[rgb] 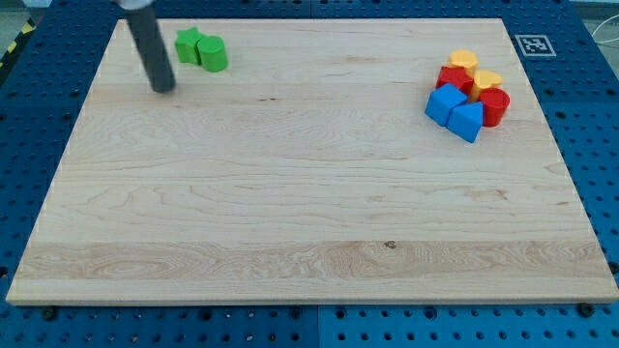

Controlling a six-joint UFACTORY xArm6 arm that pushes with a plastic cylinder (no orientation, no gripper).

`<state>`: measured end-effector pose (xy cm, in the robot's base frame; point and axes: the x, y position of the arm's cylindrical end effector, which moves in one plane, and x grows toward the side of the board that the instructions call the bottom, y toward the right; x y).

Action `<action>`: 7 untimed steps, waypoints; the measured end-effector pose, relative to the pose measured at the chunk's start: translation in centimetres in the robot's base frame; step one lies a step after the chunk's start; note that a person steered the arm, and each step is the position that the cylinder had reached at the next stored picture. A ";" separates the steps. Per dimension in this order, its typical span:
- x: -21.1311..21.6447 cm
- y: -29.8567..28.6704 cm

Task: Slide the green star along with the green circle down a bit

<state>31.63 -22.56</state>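
Note:
The green star [189, 44] lies near the view's top left of the wooden board [309, 193]. The green circle [213, 53] touches it on its right side. My tip [163, 88] is on the board just left of and below the green star, a short gap apart from both green blocks. The dark rod rises from the tip toward the view's top left.
A cluster of blocks sits at the view's top right: a yellow block [464, 61], a yellow heart [486, 80], a red block [452, 77], a red cylinder [494, 106], a blue cube [445, 102] and a blue block [466, 121]. A marker tag [531, 44] lies beyond the board's corner.

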 end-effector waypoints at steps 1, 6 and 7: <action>-5.4 -4.8; -10.0 4.1; -6.9 4.1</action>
<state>24.70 -18.49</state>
